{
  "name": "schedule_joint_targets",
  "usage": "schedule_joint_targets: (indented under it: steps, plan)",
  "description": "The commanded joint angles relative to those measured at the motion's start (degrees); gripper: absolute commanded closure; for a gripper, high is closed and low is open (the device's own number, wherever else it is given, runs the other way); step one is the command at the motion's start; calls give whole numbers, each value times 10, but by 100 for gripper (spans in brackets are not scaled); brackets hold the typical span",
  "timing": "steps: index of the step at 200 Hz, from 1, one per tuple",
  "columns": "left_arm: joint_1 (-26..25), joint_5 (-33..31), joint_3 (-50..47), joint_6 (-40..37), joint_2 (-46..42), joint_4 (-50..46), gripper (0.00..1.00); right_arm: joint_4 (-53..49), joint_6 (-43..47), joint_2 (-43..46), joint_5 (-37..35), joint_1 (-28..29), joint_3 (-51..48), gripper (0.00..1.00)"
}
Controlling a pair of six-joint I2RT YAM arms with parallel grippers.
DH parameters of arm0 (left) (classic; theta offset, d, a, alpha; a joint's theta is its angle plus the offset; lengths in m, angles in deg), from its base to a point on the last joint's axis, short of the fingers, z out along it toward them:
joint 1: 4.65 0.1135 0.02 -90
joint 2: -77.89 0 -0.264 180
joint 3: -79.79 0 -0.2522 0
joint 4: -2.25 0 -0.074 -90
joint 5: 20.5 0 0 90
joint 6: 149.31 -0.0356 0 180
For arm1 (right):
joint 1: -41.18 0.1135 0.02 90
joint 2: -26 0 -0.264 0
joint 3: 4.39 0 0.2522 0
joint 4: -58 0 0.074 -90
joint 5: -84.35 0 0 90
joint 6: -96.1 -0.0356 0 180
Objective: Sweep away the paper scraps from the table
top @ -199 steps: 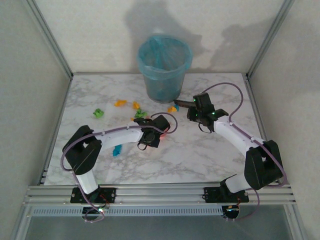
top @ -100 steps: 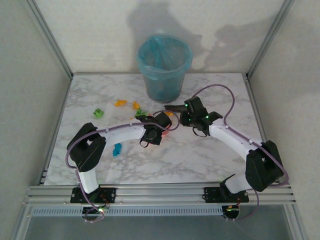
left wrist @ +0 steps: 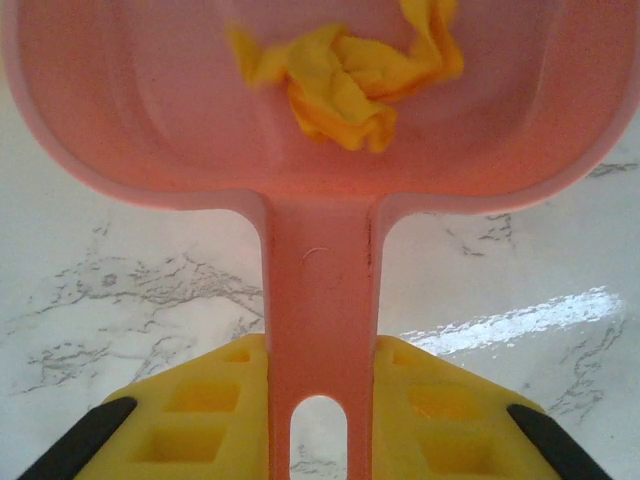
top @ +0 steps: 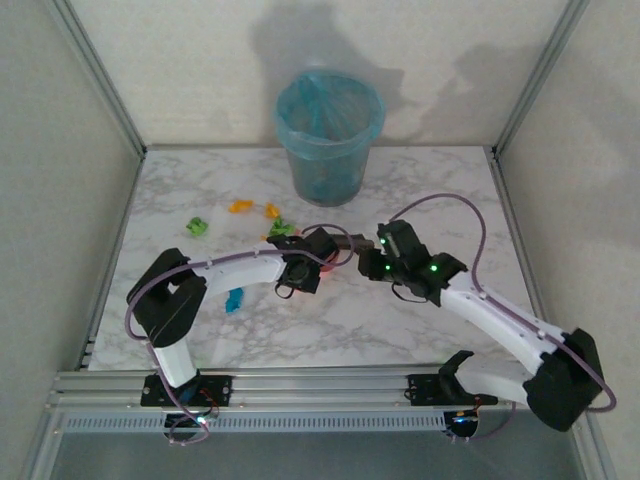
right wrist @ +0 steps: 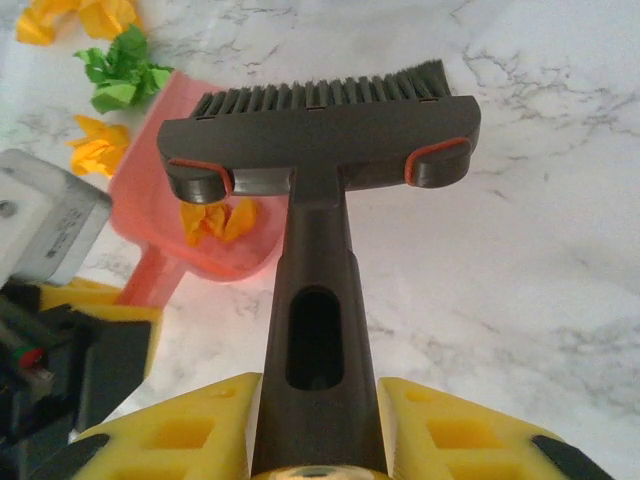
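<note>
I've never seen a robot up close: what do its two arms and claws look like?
The left arm and right arm are white tubes joined by black housings, each with a purple cable looping alongside. Green lights glow near the right wrist. The claw fingers are yellow, moulded with square pockets, black-edged.

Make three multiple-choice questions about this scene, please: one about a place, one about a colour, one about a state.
1. Where does the orange scrap nearest the brush lie?
A. in the bin
B. in the dustpan
C. on the brush

2. What colour is the dustpan?
A. green
B. white
C. pink

3. How is the right gripper?
A. shut on the brush
B. open, empty
C. shut on a scrap

Answers:
1. B, the scrap rests inside the pan's bowl.
2. C, its bowl and handle are pink.
3. A, the yellow fingers clamp the brush handle.
</note>
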Motion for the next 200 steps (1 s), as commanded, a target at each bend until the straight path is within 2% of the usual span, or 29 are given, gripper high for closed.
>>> schedule_joint_targets:
  steps: [1,39,65,82,112,137,165,200]
  plan:
    - [4,15,-20,9,-21,-2,100,-19,-28,46,-16,3,10,100]
    - [2,19,-36,16,-30,8,100,-37,-10,52,-50,-16,29,100]
    - [0,21,-41,19,-32,12,100,-35,19,15,-93,-22,34,100]
    - [-1,20,-43,19,-32,13,100,-36,40,-15,-94,-22,37,100]
    - [-4,14,-48,22,-34,15,100,-27,65,-26,-86,2,21,100]
    - [-4,6,-52,25,-42,21,100,-73,83,-31,-103,43,31,100]
    - [-5,-4,-64,29,-65,31,100,-105,78,7,-111,81,17,100]
    - [-5,-16,-79,28,-91,38,100,-99,44,89,-108,88,-15,100]
